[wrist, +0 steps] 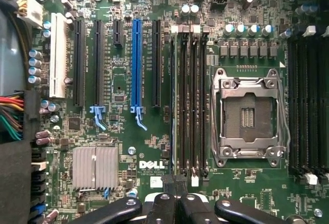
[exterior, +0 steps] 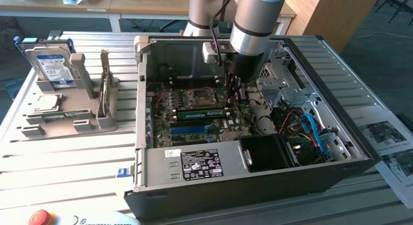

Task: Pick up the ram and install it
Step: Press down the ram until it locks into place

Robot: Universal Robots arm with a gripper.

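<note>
The arm reaches down into the open case point(exterior: 361, 152), and the fingers point(wrist: 168, 192) are closed together, with no gap between them. They pinch nothing; I cannot tell whether they press with their tips. The ram point(exterior: 200, 113) is inside the case on the motherboard point(wrist: 128, 147). It is a green stick standing on its long edge, just beside the processor socket point(exterior: 197, 98), on the side of the socket nearer to the camera. It seems to sit in one of the memory slots point(wrist: 189, 100), but how deep it sits is not clear. In the exterior view its long axis runs across the board from the exterior view's left to the exterior view's right, parallel to the near side of the socket. Its flat face is turned to the camera and its top edge points up. The fingers are at the end of the ram on the exterior view's right, directly above it or touching it, so the rest of the stick stretches away from them toward the exterior view's left. In the wrist view the dark slots run straight away from the fingertips along the socket, so the fingers are in line with the long axis. Outside the case a hard drive point(exterior: 53, 65) stands in a grey holder point(exterior: 77, 126) on the surface point(exterior: 71, 162), well apart from the arm.
</note>
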